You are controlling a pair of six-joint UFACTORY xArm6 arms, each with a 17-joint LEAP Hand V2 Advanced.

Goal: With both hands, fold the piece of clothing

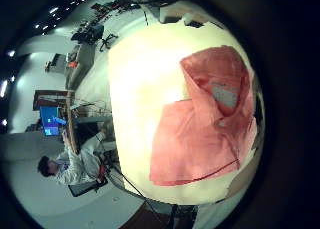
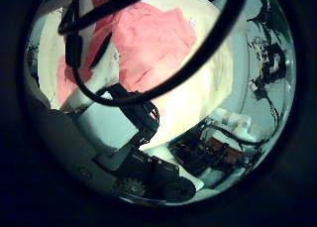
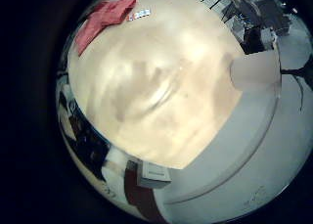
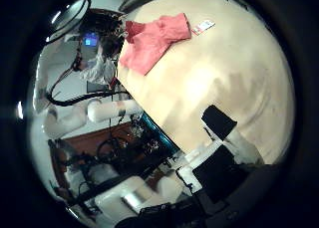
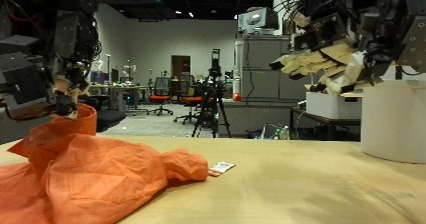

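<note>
Orange-pink garment (image 5: 93, 179): cut off by the outside view's lower and side edges; full outline not visible; type of clothing not determinable.
Left hand (image 5: 60, 84): dark against the background, fingertips lost at the raised cloth peak; contact or grasp not determinable.
Right hand (image 5: 340, 59): upper part cut off by the top edge.
Small white card (image 5: 220, 168) beside the garment: too small to identify.
White cylinder (image 5: 394, 119): cropped at the side edge.
</note>
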